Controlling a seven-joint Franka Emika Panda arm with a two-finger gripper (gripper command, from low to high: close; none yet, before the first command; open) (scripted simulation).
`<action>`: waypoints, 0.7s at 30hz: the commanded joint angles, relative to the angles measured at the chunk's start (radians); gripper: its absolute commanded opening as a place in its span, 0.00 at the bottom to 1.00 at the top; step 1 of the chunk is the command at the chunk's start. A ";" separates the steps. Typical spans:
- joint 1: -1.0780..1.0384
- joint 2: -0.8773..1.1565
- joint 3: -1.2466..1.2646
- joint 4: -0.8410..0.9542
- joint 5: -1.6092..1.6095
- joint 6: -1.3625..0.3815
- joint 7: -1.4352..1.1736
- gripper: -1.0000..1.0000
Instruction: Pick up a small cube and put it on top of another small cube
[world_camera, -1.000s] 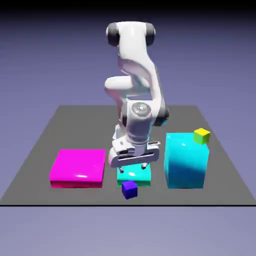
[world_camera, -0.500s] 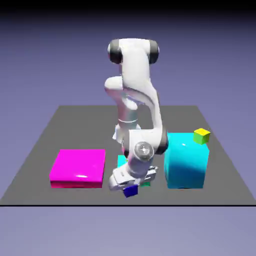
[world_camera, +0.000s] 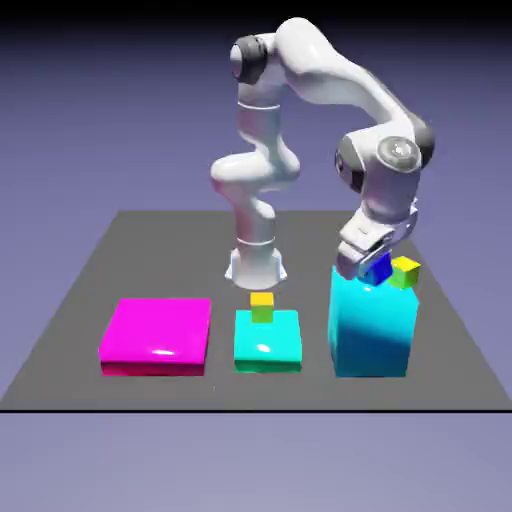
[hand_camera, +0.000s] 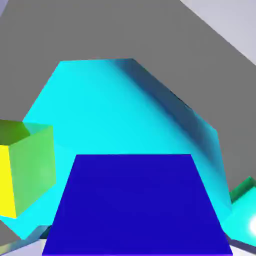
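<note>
Blue cube (hand_camera: 137, 205) level, square-on between fingers

On the table (world_camera: 80, 300) three blocks stand in a row near its front edge: the flat slab (world_camera: 157, 333) at the exterior view's left, the low block (world_camera: 268, 342) in the middle, the tall block (world_camera: 372, 325) at the right. A small cube (world_camera: 262, 306) sits on the low block's far edge. Another small cube (world_camera: 405, 271) rests on the tall block's far right corner. The held cube (world_camera: 378, 268) hangs in the gripper (world_camera: 368, 262) over the tall block's top, just left of that corner cube. The robot's base (world_camera: 256, 268) stands behind the low block.
</note>
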 joint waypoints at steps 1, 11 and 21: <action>-0.009 -0.010 0.036 0.002 -0.044 -0.007 -0.038 0.00; -0.004 -0.065 0.336 0.014 -0.421 -0.038 -0.351 0.00; -0.024 -0.040 0.315 -0.128 -0.458 0.126 -0.317 1.00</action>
